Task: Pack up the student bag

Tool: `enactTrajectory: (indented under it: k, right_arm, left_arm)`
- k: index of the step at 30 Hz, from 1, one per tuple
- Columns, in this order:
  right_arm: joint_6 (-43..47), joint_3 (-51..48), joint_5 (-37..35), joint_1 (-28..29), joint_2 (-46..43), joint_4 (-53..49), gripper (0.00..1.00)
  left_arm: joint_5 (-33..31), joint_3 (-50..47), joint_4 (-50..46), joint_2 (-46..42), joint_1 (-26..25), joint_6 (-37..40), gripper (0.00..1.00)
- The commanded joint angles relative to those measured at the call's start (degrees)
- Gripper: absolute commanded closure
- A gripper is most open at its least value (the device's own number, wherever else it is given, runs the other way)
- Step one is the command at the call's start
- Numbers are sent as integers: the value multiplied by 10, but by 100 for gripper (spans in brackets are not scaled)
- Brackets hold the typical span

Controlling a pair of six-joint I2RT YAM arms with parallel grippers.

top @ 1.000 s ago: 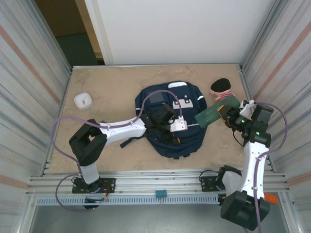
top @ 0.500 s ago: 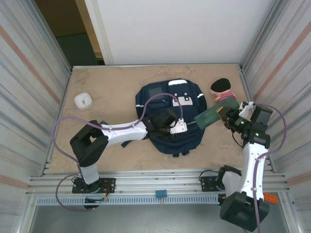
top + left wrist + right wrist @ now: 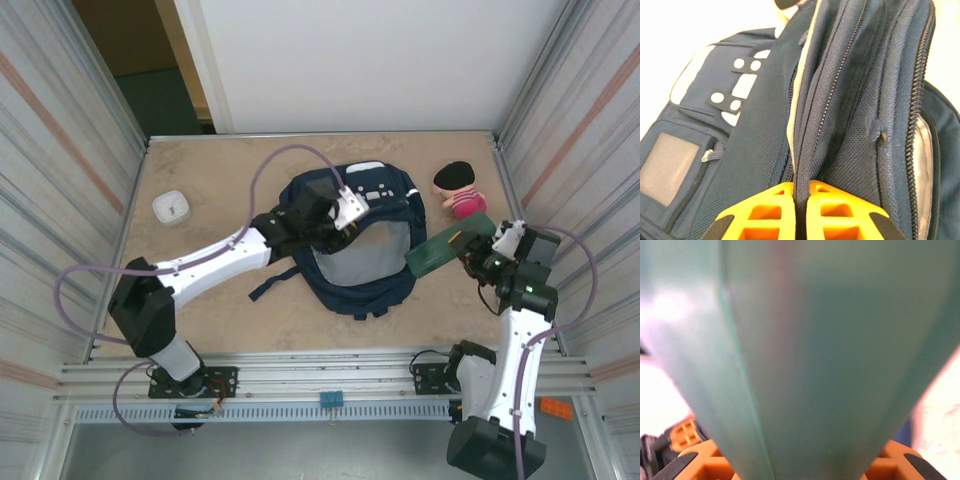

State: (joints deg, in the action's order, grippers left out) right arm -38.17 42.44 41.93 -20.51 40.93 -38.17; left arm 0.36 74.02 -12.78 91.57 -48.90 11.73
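The student bag (image 3: 350, 290), a navy backpack with white stripes, lies mid-table. My left gripper (image 3: 328, 214) is shut on the dark zipper edge of the bag's opening (image 3: 805, 150). It holds that edge lifted toward the back, so the grey lining (image 3: 362, 262) shows. The window pocket (image 3: 667, 167) is at the lower left of the left wrist view. My right gripper (image 3: 466, 250) is shut on a flat green book-like item (image 3: 434, 253) just right of the bag. That green item (image 3: 830, 350) hides most of the orange fingers (image 3: 692, 462).
A pink doll with black hair (image 3: 457, 186) lies at the back right, behind the green item. A small white container (image 3: 171, 207) sits at the left. Metal walls close in both sides. A dark strap (image 3: 268, 284) trails off the bag's left.
My left gripper has moved from the bag's front toward the back, pulling the opening edge up and exposing the grey lining. The right gripper with the green item has shifted slightly nearer.
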Motion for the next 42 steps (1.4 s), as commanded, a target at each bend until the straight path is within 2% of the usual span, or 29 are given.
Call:
enactTrajectory:
  k: [1, 6, 13, 22, 28, 37, 40, 42]
  right_arm:
    - [-81, -51, 48, 70, -11, 93, 75]
    - [-220, -128, -45, 225, 27, 323, 74]
    - [-363, -189, -203, 353, 143, 564, 75]
    - [-439, -178, -346, 473, 285, 652, 76]
    - [-472, -177, -410, 493, 359, 711, 76]
    - [-470, -90, -377, 469, 502, 792, 73]
    - [-469, -79, -367, 464, 516, 793, 64]
    - [-466, -81, -350, 459, 513, 775, 49]
  left_arm:
    - [54, 28, 64, -33, 7, -71, 100]
    - [79, 48, 57, -20, 8, -81, 100]
    - [96, 53, 60, -20, 9, -94, 100]
    - [116, 44, 77, -31, 16, -114, 100]
    - [133, 36, 90, -41, 16, -123, 100]
    - [151, 25, 100, -48, 16, -137, 100]
    - [134, 24, 90, -51, 18, -134, 100]
    - [118, 20, 89, -52, 22, -134, 100]
